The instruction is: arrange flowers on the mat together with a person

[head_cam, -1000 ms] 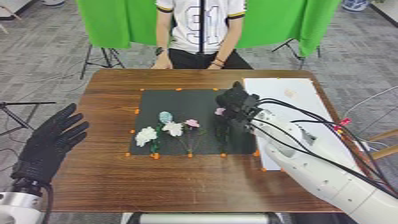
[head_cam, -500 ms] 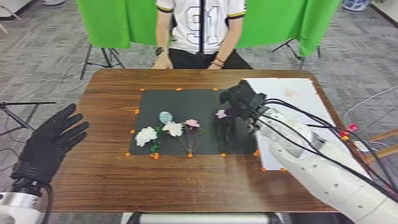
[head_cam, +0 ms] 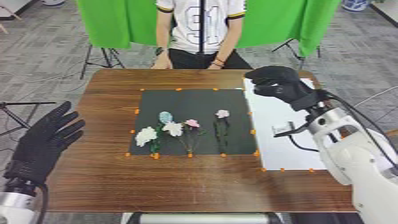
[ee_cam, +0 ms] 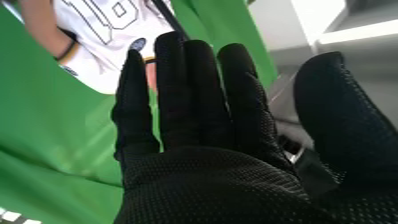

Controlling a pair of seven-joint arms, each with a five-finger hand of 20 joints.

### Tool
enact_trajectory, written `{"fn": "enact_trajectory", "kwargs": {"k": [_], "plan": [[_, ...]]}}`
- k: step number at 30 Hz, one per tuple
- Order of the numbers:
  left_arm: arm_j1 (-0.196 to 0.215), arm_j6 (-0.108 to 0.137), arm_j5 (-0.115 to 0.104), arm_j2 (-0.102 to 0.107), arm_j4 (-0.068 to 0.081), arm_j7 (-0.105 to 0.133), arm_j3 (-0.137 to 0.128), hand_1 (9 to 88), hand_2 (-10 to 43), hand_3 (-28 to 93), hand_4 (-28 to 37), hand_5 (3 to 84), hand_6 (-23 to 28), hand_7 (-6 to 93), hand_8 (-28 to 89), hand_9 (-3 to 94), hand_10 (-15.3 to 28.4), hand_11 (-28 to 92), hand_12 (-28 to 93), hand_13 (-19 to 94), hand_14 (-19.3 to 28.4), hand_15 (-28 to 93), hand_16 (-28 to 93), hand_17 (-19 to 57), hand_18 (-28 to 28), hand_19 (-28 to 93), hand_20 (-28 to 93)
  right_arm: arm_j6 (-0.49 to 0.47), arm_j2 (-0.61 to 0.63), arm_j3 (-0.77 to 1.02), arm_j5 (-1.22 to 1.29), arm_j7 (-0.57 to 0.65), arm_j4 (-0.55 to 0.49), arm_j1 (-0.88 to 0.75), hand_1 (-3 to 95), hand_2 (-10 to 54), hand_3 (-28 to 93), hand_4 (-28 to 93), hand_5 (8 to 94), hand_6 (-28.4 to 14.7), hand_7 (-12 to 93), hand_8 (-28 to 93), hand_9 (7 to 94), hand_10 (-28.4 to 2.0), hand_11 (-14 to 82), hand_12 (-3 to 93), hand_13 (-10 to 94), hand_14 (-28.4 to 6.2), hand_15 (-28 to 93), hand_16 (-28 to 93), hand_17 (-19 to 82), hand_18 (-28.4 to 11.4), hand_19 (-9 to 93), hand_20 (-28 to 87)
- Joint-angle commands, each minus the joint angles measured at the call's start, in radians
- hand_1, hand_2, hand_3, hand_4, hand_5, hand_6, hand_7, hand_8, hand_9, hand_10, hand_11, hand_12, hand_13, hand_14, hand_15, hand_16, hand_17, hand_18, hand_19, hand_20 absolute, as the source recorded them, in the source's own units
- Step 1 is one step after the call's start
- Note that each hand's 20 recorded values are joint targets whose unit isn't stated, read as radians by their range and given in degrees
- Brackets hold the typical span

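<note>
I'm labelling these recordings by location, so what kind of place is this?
Probably a robotics lab or filming studio: a green cloth backdrop, a black metal tripod stand, grey carpeted floor.

I'd call this a robotics lab. Beyond my right hand [head_cam: 282, 86] hangs a bright green fabric backdrop [head_cam: 282, 22]; past my left hand [head_cam: 34, 145], a black metal tripod [head_cam: 22, 103] stands on grey carpet [head_cam: 55, 62].
</note>
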Motion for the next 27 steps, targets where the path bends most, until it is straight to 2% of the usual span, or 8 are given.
{"fn": "enact_trajectory", "kwargs": {"k": [1,4,8,11,19,21,24,27], "plan": [[0.020,-0.011,-0.003,-0.009,-0.017,0.011,-0.011,25.8,-2.6,70,-25.4,31.1,2.9,14.0,-7,26.9,11.0,14,19,22,14.6,22,4,-8.5,22.0,43,9,0.029,-0.164,0.235,0.504,-0.017,-0.004,-0.332,19.8,6.4,85,-23,44.8,-5.6,16,-9,44.3,-14.9,17.3,24.9,36,-11.8,30,25,14,-19.5,48,31],[0.011,-0.018,-0.009,-0.015,-0.016,0.004,-0.007,25.8,-2.6,70,-25.4,31.1,2.9,13.9,-7,26.9,11.0,14,19,22,14.6,22,4,-8.5,22.0,43,9,0.047,-0.220,0.265,0.578,-0.023,-0.009,-0.382,19.4,3.9,85,-22,44.0,-5.7,15,-9,43.5,-14.8,15.9,25.0,35,-12.0,28,26,13,-19.7,47,31],[0.011,-0.011,-0.011,-0.024,-0.014,0.005,-0.001,25.7,-2.7,70,-25.3,31.1,2.8,13.9,-7,26.8,11.0,14,19,22,14.5,21,4,-8.4,22.0,43,9,-0.007,-0.293,0.297,0.609,-0.005,-0.006,-0.404,18.9,2.1,85,-22,42.9,-5.5,13,-8,42.3,-14.7,13.9,25.5,35,-12.4,25,29,13,-19.7,46,30],[0.002,-0.017,-0.008,-0.030,-0.010,0.003,0.009,25.8,-2.7,70,-25.3,31.1,2.8,13.9,-7,26.8,11.0,14,19,22,14.6,21,4,-8.4,22.0,43,9,-0.027,-0.333,0.316,0.576,0.003,-0.012,-0.413,18.9,1.1,85,-22,41.8,-6.7,12,-8,41.2,-14.8,12.9,25.6,34,-12.3,23,29,13,-19.8,45,30],[-0.007,-0.006,-0.012,-0.045,-0.008,0.001,0.018,25.8,-2.8,70,-25.3,31.1,2.9,13.8,-7,26.8,11.0,14,20,22,14.6,21,4,-8.4,22.1,43,9,-0.025,-0.384,0.345,0.578,-0.015,-0.026,-0.445,18.8,0.0,85,-23,41.9,-8.2,11,-7,40.9,-14.6,12.5,25.5,33,-12.1,22,31,12,-19.8,45,30],[-0.007,-0.010,-0.027,-0.045,-0.004,0.011,0.024,25.8,-2.8,70,-25.3,31.1,2.8,13.8,-7,26.8,11.0,14,19,22,14.6,21,4,-8.4,22.1,43,9,-0.029,-0.386,0.342,0.574,-0.013,-0.022,-0.439,19.0,-0.2,85,-23,41.9,-7.7,11,-7,40.9,-14.6,12.6,25.6,34,-12.1,22,31,12,-19.8,45,30],[-0.013,-0.008,-0.015,-0.043,-0.002,0.006,0.028,25.7,-2.8,70,-25.3,31.1,2.8,13.8,-7,26.9,11.0,14,19,22,14.6,21,4,-8.4,22.1,43,9,-0.039,-0.392,0.339,0.571,-0.007,-0.019,-0.434,19.2,-0.2,85,-23,41.9,-7.5,11,-7,40.9,-14.6,12.7,25.7,34,-12.0,22,31,12,-19.8,45,30],[-0.022,-0.005,-0.014,-0.040,0.000,0.008,0.036,25.7,-2.9,70,-25.3,31.0,2.8,13.8,-7,26.9,11.0,14,20,22,14.5,21,4,-8.4,22.0,43,9,-0.042,-0.401,0.343,0.567,-0.009,-0.023,-0.436,19.4,-0.4,85,-23,41.9,-7.3,12,-7,41.0,-14.6,12.7,25.8,34,-12.0,22,31,12,-19.8,45,30]]}}
